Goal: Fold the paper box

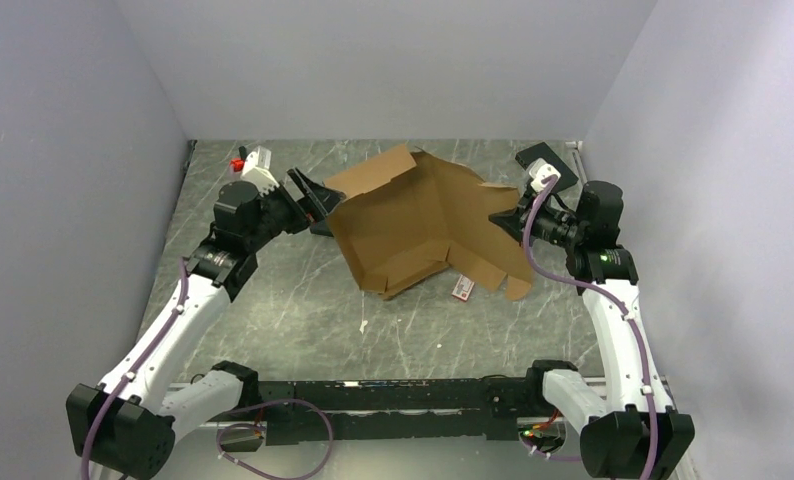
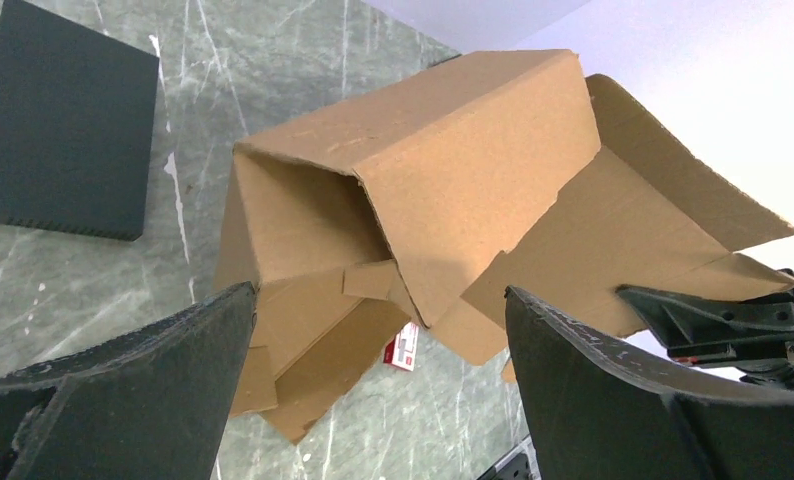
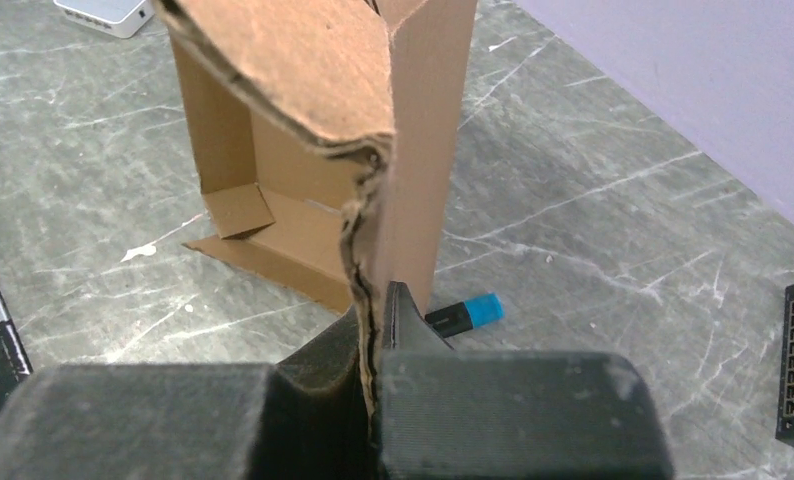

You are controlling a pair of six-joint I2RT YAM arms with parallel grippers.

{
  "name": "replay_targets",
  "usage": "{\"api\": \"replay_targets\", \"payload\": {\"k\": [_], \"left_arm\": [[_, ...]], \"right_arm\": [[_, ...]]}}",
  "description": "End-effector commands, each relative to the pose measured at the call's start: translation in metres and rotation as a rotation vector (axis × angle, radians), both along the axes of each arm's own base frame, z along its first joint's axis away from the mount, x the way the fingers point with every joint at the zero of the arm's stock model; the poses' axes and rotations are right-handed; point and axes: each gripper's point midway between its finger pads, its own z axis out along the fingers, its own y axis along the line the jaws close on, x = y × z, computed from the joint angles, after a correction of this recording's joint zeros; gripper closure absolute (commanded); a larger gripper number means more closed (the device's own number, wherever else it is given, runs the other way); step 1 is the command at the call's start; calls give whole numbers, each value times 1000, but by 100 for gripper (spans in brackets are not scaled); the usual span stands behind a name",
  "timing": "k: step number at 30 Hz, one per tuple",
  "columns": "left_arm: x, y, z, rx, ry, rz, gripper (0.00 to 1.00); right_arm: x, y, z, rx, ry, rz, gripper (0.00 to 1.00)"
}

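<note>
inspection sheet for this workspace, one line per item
surface: grey marbled table, a white scrap lying on it
job's things: paper box partly folded, flaps raised, not closed
clutter: flat black box; red-and-white tag by the paper box; white device at the far left
grippers: left gripper open at the paper box's left corner; right gripper shut on a flap edge
cables: purple cable along each arm
surroundings: plain pale walls on three sides
</note>
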Motion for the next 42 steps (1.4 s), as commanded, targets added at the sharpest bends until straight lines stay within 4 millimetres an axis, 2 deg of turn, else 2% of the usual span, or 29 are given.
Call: {"api": "replay_targets", "payload": {"k": [1,9,18,27,31,38,42], "left_arm": [[8,-7,19,-70,-55,-12,0],[11,-5,27,-59,-64,-4,1],[17,-11,19,-89,31,1,1],[15,-15,22,-150,108,46,1],[15,-23,17,-144,162,51,6],[10,-36,16,-113,156,25,14],[7,-43,10,-85,157,4,16]], "right_arm": [[-10,9,12,8,-56,68,100],[3,-2,8,-7,-48,-26,100],[-15,17,11,27,-47,113,100],[-13,20,6,17,-45,108,100],[-11,19,5,16,-42,96,100],[-8,23,1,9,-34,84,100],[-6,22,0,7,-29,74,100]]}}
